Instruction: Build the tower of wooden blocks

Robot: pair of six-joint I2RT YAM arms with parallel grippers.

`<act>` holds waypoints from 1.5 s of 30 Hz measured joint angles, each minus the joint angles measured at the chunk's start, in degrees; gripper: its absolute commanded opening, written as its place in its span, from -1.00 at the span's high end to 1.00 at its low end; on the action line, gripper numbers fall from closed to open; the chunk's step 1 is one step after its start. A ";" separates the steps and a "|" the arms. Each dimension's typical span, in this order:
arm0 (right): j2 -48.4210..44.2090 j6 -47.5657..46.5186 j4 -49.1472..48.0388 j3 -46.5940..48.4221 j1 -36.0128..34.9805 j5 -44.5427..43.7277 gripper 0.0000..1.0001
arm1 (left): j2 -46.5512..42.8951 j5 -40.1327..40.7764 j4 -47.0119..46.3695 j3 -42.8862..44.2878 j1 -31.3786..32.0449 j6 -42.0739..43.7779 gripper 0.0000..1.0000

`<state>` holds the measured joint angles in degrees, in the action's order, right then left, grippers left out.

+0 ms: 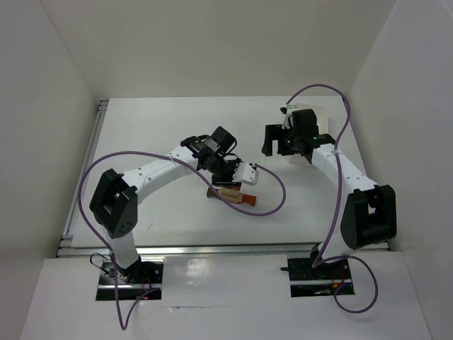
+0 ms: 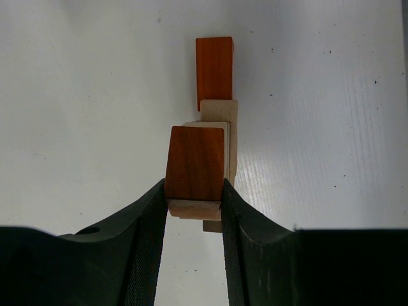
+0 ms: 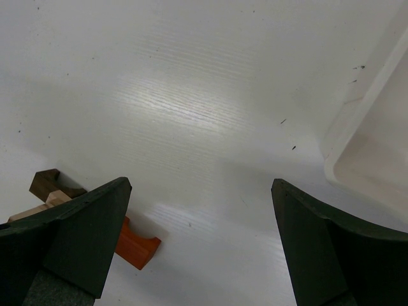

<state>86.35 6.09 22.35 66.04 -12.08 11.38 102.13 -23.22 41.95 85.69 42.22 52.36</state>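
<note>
My left hand (image 2: 194,191) was closed down narrow on a reddish-brown block (image 2: 196,162), with one finger (image 2: 143,248) pressed against each of its sides. The block sat on a tan piece (image 2: 194,208) whose pale edge showed just under it, between my fingertips. Past them, a longer tan bar (image 2: 222,113) ran away from me along the bench (image 1: 156,134), and an orange block (image 2: 214,64) lay at its far end, touching it.

From above, the wood block tower (image 1: 230,193) stood near the middle of the bench, a low cluster right under my left hand and well apart from my right one. How many layers it had I could not tell from there.

My right hand (image 3: 201,185) hung wide open with nothing between its fingers, only bare bench below. A dark brown block (image 3: 48,183) at the tower's edge showed beside my one finger (image 3: 83,236). The corner of the white tray (image 3: 376,140) lay off to the other side, near the far right of the bench.
</note>
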 measured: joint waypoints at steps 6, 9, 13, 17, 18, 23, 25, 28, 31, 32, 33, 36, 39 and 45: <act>0.00 0.00 0.00 0.00 0.00 -0.22 -1.00 | -0.02 0.00 -0.24 -0.59 0.00 0.00 0.30; 0.02 0.00 0.00 0.00 0.00 -0.20 -1.00 | -0.02 0.02 -0.46 -0.59 0.00 0.00 0.28; 0.02 0.00 0.00 0.00 0.00 -0.17 -1.00 | -0.02 0.02 -0.46 -0.61 0.00 -0.04 0.22; 0.02 0.00 0.00 0.00 0.00 -0.17 -1.00 | -0.02 0.07 -0.46 -0.63 0.00 -0.07 -0.09; 0.02 0.00 0.00 0.00 0.00 -0.17 -1.00 | -0.02 0.11 -0.50 -0.70 0.00 -0.04 -0.13; 0.02 0.00 0.02 0.00 0.00 -0.17 -1.00 | -0.02 0.39 -0.46 -0.83 0.00 -0.15 -0.26; 0.02 0.00 0.09 0.00 0.00 -0.13 -1.00 | -0.02 0.44 -0.46 -0.85 0.00 -0.17 -0.30; 0.02 -0.07 0.37 0.00 0.00 -0.02 -1.00 | -0.07 0.46 -0.50 -0.85 0.00 -0.22 -0.48; 0.02 -0.24 0.70 0.00 0.00 0.00 -1.00 | -0.44 0.48 -0.66 -0.85 0.00 -0.52 -0.67; 0.02 -0.24 0.83 0.00 0.00 0.00 -1.00 | -0.70 0.50 -0.76 -0.85 0.00 -0.83 -0.71; 0.02 -0.26 0.90 0.00 0.00 0.00 -1.00 | -1.14 0.52 -0.85 -0.85 0.00 -1.38 -0.79; 0.02 -0.28 0.90 0.00 0.00 -0.04 -1.00 | -3.28 0.59 -1.11 -0.85 -0.22 -2.67 -0.92; 0.00 -0.22 0.87 0.00 0.00 -0.26 -1.00 | -7.43 -0.13 -2.23 -0.85 -1.51 -5.33 -1.00; -1.86 4.22 -0.94 -2.43 0.13 -3.30 -1.00 | -21.55 14.29 -15.69 -2.97 -8.02 -26.53 -1.00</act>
<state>84.49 10.31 21.41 63.61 -11.94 8.08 80.58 -8.93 26.26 82.72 34.20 25.82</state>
